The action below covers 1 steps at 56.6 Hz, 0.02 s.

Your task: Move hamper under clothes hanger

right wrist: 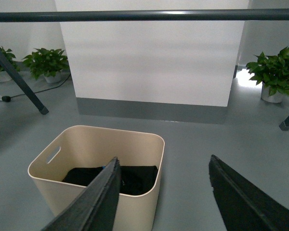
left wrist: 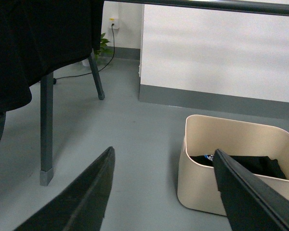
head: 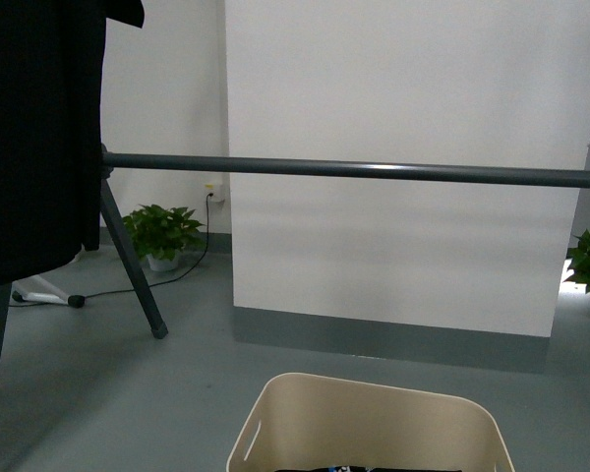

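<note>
The hamper (head: 369, 425) stands on the grey floor (head: 177, 393), close in front of the robot and short of the hanger (head: 354, 169), whose bar crosses the front view ahead of it and higher up. Dark clothes (right wrist: 113, 175) lie in the hamper's bottom. A black garment (head: 34, 128) hangs at the hanger's left end, beside its angled leg (head: 133, 261). Behind the bar are a white wall panel (head: 403, 98) and potted plants (head: 162, 234).

The left claw (left wrist: 161, 192) is released, its jaws spread wide, with the hamper just beyond one finger. The right claw (right wrist: 164, 192) is likewise released and empty, above the hamper's near rim. Neither touches the hamper as far as these views show.

The step in hand looks like the approach before any push or grasp; the hamper is not yet under the bar. Next, the claws probably need to take the rim or a slot handle and bring the hamper forward across the floor until it sits below the bar, keeping clear of the leg.
</note>
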Available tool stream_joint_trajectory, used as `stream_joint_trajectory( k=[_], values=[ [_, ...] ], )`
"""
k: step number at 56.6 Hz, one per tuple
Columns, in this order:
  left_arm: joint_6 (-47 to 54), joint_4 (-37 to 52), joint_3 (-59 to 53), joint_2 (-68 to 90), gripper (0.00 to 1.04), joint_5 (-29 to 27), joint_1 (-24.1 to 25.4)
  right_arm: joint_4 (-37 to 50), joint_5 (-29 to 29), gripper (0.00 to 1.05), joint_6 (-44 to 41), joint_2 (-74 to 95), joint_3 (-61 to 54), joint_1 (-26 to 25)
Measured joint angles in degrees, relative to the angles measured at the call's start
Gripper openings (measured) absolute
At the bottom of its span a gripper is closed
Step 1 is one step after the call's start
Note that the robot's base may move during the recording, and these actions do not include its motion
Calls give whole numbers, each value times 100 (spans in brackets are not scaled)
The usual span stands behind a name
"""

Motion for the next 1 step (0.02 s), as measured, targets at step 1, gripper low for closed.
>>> stream_joint_trajectory(
  k=[1],
  values=[
    [2, 0, 0, 0, 69, 0, 0, 0, 0, 62, 0, 0, 0, 0]
  ],
)
